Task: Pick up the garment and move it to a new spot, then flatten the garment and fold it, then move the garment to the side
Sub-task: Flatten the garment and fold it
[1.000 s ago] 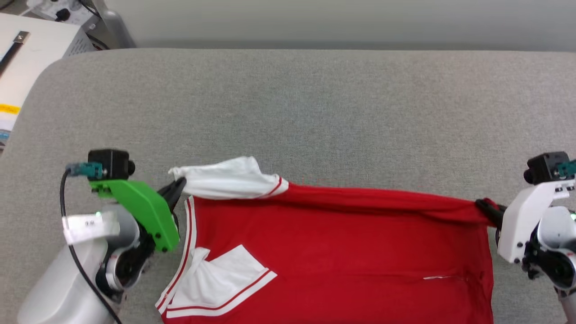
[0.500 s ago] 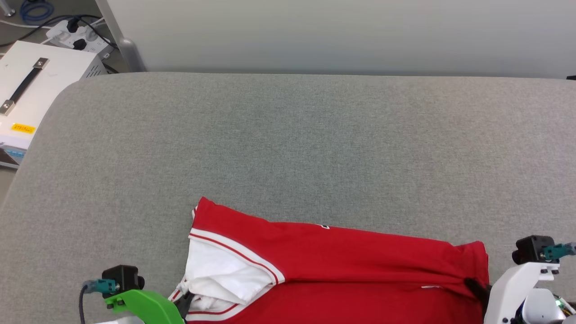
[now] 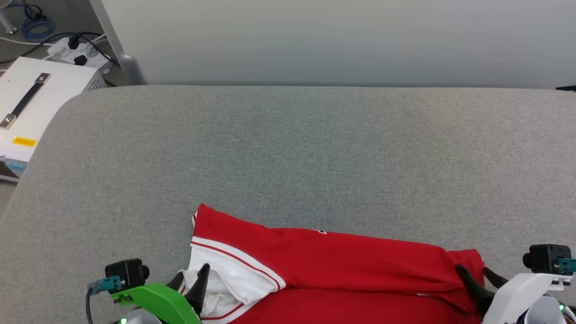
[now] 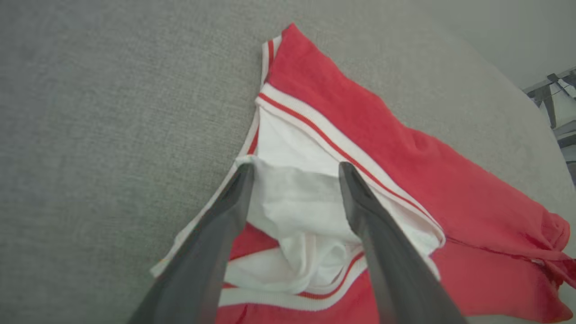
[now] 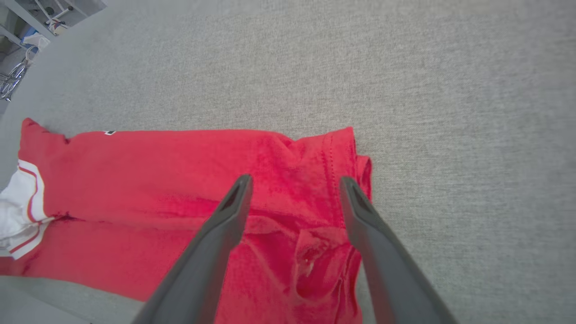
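Fingers of the left gripper (image 4: 294,168) stand spread over a bunched white sleeve, pinching nothing; the right gripper (image 5: 294,180) is likewise spread above the hem corner. The red thin-fabric jersey shirt with white striped sleeves (image 3: 351,256) lies folded at the near edge of the grey cloth-covered table (image 3: 288,148) — a fingertip snagging loose cloth while pulling away could spring the fold open.

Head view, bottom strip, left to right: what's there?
left gripper → white sleeve → red shirt body → right gripper
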